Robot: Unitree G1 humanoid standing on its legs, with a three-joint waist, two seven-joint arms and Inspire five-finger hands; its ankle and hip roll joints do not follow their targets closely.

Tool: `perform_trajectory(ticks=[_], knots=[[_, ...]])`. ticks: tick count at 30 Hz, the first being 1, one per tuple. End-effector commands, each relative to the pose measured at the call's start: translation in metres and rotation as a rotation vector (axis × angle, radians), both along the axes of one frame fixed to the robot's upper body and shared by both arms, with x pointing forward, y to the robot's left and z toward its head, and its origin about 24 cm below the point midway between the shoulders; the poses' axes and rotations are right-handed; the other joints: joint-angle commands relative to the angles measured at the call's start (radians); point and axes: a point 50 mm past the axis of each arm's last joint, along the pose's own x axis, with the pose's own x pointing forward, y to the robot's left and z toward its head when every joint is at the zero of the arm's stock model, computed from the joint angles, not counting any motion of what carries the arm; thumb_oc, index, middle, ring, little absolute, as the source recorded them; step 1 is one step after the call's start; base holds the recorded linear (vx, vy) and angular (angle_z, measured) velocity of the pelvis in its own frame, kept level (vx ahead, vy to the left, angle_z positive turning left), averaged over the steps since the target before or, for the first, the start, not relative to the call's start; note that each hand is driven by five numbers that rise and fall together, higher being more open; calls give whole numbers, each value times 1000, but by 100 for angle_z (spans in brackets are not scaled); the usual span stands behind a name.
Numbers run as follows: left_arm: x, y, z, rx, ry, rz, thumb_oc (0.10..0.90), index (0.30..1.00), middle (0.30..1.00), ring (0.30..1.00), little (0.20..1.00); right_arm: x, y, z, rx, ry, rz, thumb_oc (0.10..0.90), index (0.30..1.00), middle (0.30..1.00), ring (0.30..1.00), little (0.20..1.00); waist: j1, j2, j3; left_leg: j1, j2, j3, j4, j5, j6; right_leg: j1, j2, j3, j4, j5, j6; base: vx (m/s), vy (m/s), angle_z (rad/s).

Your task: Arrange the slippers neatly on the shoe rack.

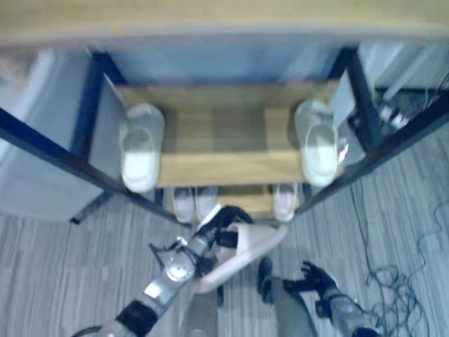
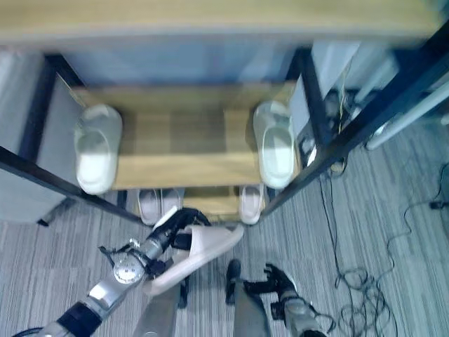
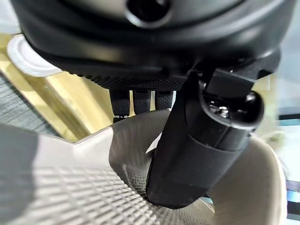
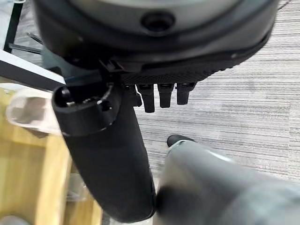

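A pale slipper [image 1: 254, 247] hangs tilted above the floor in front of the shoe rack [image 1: 210, 167]. My left hand [image 1: 220, 222] is shut on it: in the left wrist view the thumb [image 3: 201, 140] sits inside the slipper [image 3: 70, 187] and the fingers curl over its strap. Two matching slippers lie on the middle shelf, one at the left end [image 1: 140, 154] and one at the right end [image 1: 319, 149], heels overhanging the front edge. Several more slippers [image 1: 193, 203] rest on the low shelf. My right hand [image 1: 316, 279] hovers low over the floor, open and empty.
The rack has black metal posts [image 1: 90, 105] and wooden boards; its top board [image 1: 210, 24] juts out over the shelves below. A grey panel [image 1: 35, 175] stands left of the rack. Striped grey carpet [image 1: 70, 267] covers the floor.
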Motion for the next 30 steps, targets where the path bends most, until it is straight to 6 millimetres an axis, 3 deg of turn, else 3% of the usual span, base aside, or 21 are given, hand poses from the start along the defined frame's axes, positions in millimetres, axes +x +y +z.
perform_trajectory(ticks=[1,3,4,5,6,7,12,14,17,21,23,24,25,30], knots=[[1,-20,52,-120,-288,-45,400,300,300,300,300,-14,-14,1,-45,-33,-38,800,900,900,900,900,-11,18,-93,-94,17,-21,103,-37,-5,-39,10,22,81,-76,40,-45,23,-4],[9,-18,77,-138,-396,-11,400,300,300,300,300,4,-14,18,-38,-138,-52,800,900,900,900,900,-21,23,-83,-221,22,-20,206,-62,1,-167,1,33,174,-94,34,-181,49,1],[15,-16,103,-149,-518,26,400,300,300,300,300,21,-13,37,-31,-246,-67,800,900,900,900,900,-27,28,-80,-343,25,-23,299,-84,9,-288,-2,43,254,-116,24,-230,65,6],[19,-14,116,-152,-579,53,400,300,300,300,300,31,-13,49,-23,-311,-76,800,900,900,900,900,-32,33,-77,-422,24,-27,359,-97,11,-370,-5,57,317,-125,26,-142,53,6],[23,-9,142,-153,-692,101,400,300,300,300,300,44,-10,69,-18,-416,-73,800,900,900,900,900,-37,35,-85,-511,30,-42,446,-156,13,-447,-5,79,391,-180,25,-10,35,-1],[24,-9,142,-153,-694,101,400,300,300,300,300,44,-10,69,-18,-417,-73,800,900,900,900,900,-36,36,-88,-521,31,-43,458,-163,13,-457,-5,79,401,-188,25,12,37,-11],[30,11,205,-123,-980,273,400,300,300,300,300,73,-5,123,-51,-652,-29,800,900,900,900,900,-46,50,-72,-767,37,-69,697,-240,42,-709,3,108,651,-251,18,-4,55,-19],[31,21,220,-132,-1043,341,400,300,300,300,300,80,0,138,-58,-714,-1,800,900,900,900,900,-47,53,-59,-835,44,-71,791,-276,49,-783,6,112,751,-279,20,86,41,-12],[27,37,263,-99,-1218,455,400,300,300,300,300,92,2,177,-98,-863,46,800,900,900,900,900,-56,63,-10,-954,56,-74,1010,-359,64,-911,14,122,956,-353,21,124,49,-16],[26,39,284,-87,-1289,497,400,300,300,300,300,95,4,198,-106,-941,71,800,900,900,900,900,-65,57,36,-974,63,-69,1119,-410,69,-945,16,134,1073,-399,19,90,12,-12],[25,41,314,-54,-1381,547,400,300,300,300,300,97,6,218,-119,-1011,103,800,900,900,900,900,-81,44,115,-974,69,-54,1258,-472,73,-964,24,165,1226,-452,18,130,-5,0],[26,42,319,-28,-1397,561,400,300,300,300,300,97,8,224,-119,-1036,121,800,900,900,900,900,-88,45,122,-974,70,-59,1292,-488,74,-965,26,174,1261,-464,19,200,28,2],[32,43,323,-3,-1384,580,400,300,300,300,300,92,10,224,-126,-1041,157,800,900,900,900,900,-99,47,123,-974,73,-68,1364,-528,74,-965,30,192,1339,-508,16,164,38,3],[44,45,331,43,-1349,610,400,300,300,300,300,86,13,219,-148,-1019,210,800,900,900,900,900,-115,45,123,-974,76,-81,1480,-589,77,-965,36,219,1464,-569,19,109,33,-10]])
